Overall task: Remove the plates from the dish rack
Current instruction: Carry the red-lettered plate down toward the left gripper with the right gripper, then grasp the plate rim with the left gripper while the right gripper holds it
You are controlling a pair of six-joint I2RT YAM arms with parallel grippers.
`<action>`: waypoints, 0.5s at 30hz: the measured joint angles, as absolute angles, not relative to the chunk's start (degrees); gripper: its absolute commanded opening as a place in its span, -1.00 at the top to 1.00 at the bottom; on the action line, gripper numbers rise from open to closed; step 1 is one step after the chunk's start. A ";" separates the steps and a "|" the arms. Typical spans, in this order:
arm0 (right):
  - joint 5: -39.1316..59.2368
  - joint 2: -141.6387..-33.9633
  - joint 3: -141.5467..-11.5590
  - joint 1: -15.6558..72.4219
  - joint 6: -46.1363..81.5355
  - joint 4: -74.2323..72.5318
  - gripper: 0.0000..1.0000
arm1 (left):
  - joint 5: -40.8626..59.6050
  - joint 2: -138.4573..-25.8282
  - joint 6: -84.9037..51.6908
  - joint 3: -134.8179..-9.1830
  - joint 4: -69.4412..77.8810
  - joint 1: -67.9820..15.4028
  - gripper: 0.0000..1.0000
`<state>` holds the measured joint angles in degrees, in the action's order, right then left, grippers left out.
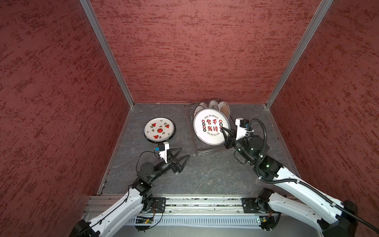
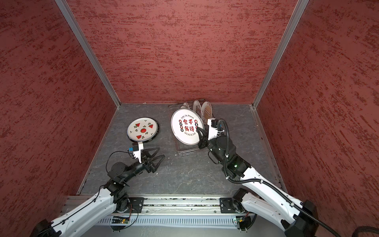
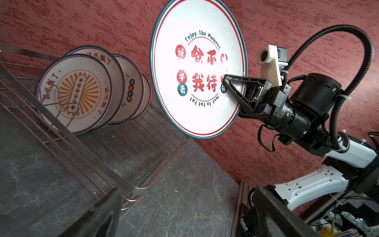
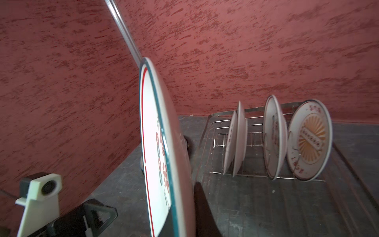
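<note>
Booth (image 1: 184, 51): right claw (image 1: 222, 128) tight on plate (image 1: 205, 137)

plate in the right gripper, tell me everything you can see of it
The plate is round, glossy white, ceramic by its look, with a dark teal rim, a thin red ring inside it, large red characters and the lettering "Enjoy The Moment". It is tilted, near upright, held above the near end of the rack, printed face toward the left gripper. Only the right gripper touches it, shut on its rim.
</note>
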<state>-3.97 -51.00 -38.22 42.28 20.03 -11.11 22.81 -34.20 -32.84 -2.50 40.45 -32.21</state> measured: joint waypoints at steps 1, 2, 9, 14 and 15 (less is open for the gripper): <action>-2.13 -51.00 -37.10 42.28 20.49 -12.36 0.94 | 23.33 -34.22 -33.26 -2.04 41.12 -32.21 -0.99; -0.14 -51.00 -35.88 42.28 20.93 -13.65 0.95 | 23.90 -34.20 -33.80 -1.56 41.80 -32.21 -0.99; 9.69 -49.01 -26.06 42.28 22.79 -24.25 0.95 | 24.56 -32.84 -36.23 -0.54 46.39 -32.23 -0.99; 14.04 -45.78 -20.51 42.28 24.77 -30.63 0.95 | 24.01 -29.12 -36.42 -0.54 46.50 -33.39 -0.99; 14.87 -45.43 -19.92 42.28 25.23 -31.81 0.95 | 23.70 -28.34 -36.36 -0.54 46.26 -33.85 -0.99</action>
